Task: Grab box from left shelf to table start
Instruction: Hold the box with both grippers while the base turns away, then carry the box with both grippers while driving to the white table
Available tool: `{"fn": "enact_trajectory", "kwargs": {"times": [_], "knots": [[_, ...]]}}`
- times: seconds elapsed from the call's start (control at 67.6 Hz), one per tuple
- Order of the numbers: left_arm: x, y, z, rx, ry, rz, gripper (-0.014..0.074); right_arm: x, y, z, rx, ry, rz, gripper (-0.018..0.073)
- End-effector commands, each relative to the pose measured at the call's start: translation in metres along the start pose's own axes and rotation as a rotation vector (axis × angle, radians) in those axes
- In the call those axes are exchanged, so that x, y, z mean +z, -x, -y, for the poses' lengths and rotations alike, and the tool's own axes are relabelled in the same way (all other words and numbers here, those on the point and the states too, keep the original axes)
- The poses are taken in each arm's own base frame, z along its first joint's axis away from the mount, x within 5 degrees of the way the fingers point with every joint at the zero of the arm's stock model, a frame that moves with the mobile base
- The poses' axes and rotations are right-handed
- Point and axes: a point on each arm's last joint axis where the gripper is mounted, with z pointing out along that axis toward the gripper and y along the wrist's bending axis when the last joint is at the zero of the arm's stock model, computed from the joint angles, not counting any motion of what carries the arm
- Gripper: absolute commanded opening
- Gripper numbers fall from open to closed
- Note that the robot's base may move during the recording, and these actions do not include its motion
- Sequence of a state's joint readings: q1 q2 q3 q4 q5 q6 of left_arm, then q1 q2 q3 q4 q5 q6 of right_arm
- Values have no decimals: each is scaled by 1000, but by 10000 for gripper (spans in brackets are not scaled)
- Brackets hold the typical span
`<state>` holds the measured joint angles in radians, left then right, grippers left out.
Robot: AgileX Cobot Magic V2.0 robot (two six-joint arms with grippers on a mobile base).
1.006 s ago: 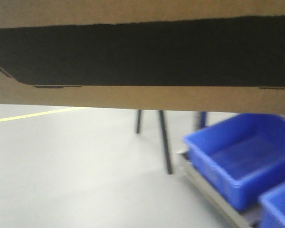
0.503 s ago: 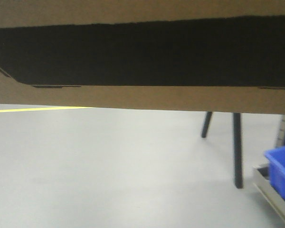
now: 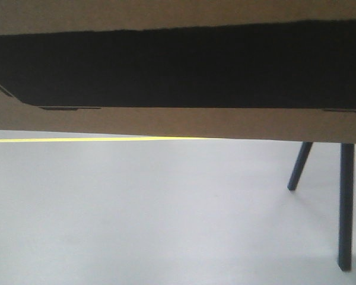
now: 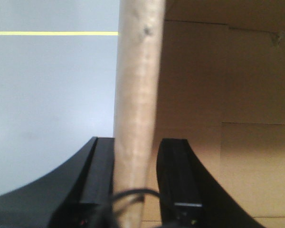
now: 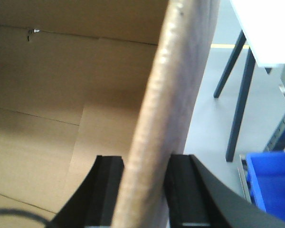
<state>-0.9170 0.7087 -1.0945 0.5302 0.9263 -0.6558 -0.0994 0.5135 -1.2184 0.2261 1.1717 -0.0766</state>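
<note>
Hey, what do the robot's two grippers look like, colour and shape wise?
Both the left gripper and right gripper have matte black, flat, straight-edged fingers flaring into curved black bases. A thin dark cable loops at the left one's base. No markings show.

**Legible text: none in any view.**
The black panel (image 3: 178,65) on the box (image 3: 178,122) shows only as a plain dark band, with nothing on it sharp enough to read. The cardboard faces in both wrist views carry no readable print. The sole marking is a yellow line (image 3: 77,140) on the grey floor (image 3: 136,214).
</note>
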Motion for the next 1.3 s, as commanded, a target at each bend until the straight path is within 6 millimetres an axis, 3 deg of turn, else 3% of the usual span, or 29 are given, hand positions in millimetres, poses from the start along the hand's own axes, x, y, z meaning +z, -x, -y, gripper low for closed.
{"fn": "enact_trajectory", "kwargs": {"times": [0.0, 1.287], "knots": [[-26, 33, 27, 38, -357, 313, -93, 2, 25, -4, 20, 52, 189, 57], [-26, 33, 27, 40, -358, 316, -93, 3, 25, -4, 21, 52, 186, 57]]}}
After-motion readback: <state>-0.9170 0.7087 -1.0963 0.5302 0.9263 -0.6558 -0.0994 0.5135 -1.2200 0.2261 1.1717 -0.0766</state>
